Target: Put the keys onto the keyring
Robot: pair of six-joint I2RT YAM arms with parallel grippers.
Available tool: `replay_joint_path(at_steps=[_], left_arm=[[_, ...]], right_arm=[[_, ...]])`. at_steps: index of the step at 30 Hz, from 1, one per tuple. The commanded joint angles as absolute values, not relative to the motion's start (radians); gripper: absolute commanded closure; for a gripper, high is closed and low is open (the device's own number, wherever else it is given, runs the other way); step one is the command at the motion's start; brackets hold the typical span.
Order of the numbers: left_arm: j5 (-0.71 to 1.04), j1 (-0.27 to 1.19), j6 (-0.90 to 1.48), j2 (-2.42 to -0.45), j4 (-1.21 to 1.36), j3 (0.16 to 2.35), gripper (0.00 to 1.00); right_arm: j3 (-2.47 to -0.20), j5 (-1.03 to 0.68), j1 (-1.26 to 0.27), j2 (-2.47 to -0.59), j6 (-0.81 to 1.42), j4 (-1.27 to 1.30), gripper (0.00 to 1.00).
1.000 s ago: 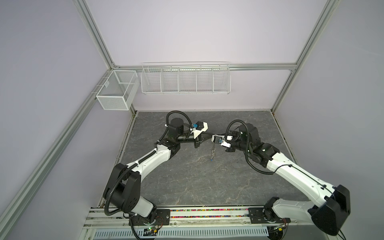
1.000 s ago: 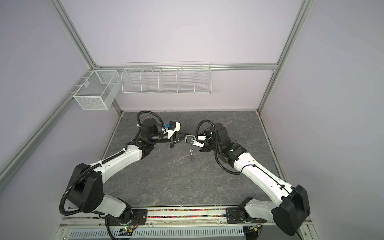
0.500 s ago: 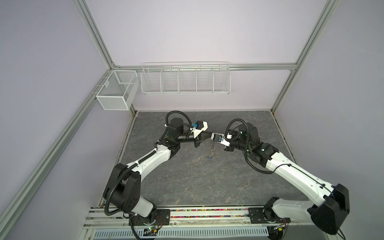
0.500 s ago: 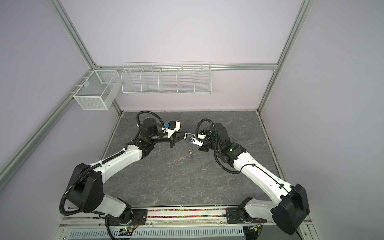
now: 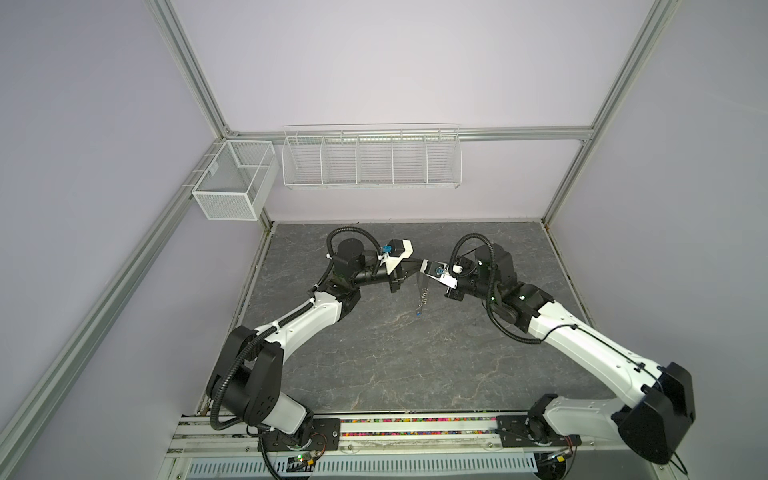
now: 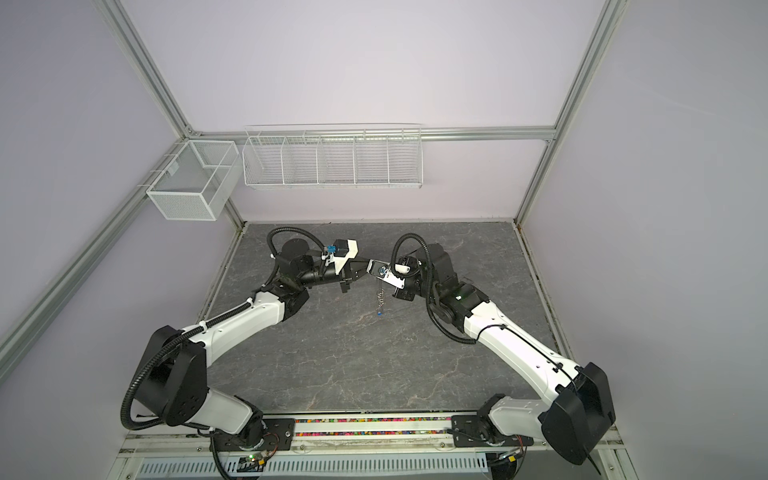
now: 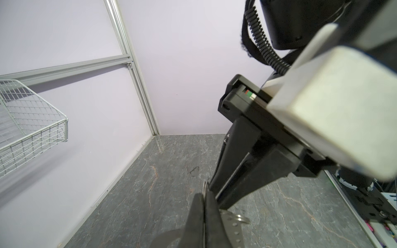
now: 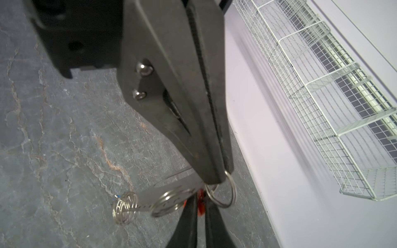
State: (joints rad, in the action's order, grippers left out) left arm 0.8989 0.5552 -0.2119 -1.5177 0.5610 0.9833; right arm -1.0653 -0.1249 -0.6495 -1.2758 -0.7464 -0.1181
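Keyring (image 5: 422, 291) is being dangled above the grey table (image 5: 374, 365), smack in the middle where both arms are meeting. Left claw (image 8: 217, 176) is being shown pressed together, pinching one silver ring (image 8: 231, 189) at the top end of it. Right claw (image 8: 201, 207) is being shown nearly closed too, with the orange-red key (image 8: 200, 194) being pinched by its tag between the fingers, just beside that ring. The metal part is being hidden, so how it's sitting can't be told. Blue key (image 5: 417, 314) is being seen in both top views hanging off the low end; whether it's touching the table can't be told. As for containers: a five-compartment wire rack (image 5: 371, 158) is being hung on the back wall and a mesh bin (image 5: 232, 183) on the left rail, with only wall being seen through the wires.
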Motion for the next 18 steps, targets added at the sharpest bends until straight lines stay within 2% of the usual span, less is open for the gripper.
replay_joint_path(at_steps=[1,7,11,18], left_arm=[[0.931,0.548,-0.134,-1.544,0.694,0.962,1.00],[1.025,0.531,-0.038,-1.587,0.845,0.950,1.00],[1.063,0.531,-0.013,-1.603,0.876,0.958,1.00],[1.073,0.532,-0.043,-1.591,0.831,0.964,1.00]], right_arm=[[-1.072,-0.150,-0.631,-1.261,-0.713,-0.120,0.84],[-1.007,-0.384,-0.494,-1.152,-0.678,-0.156,0.72],[-1.040,-0.590,-0.435,-1.153,-0.619,-0.187,0.73],[-1.090,-0.700,-0.427,-1.239,-0.494,-0.141,0.73]])
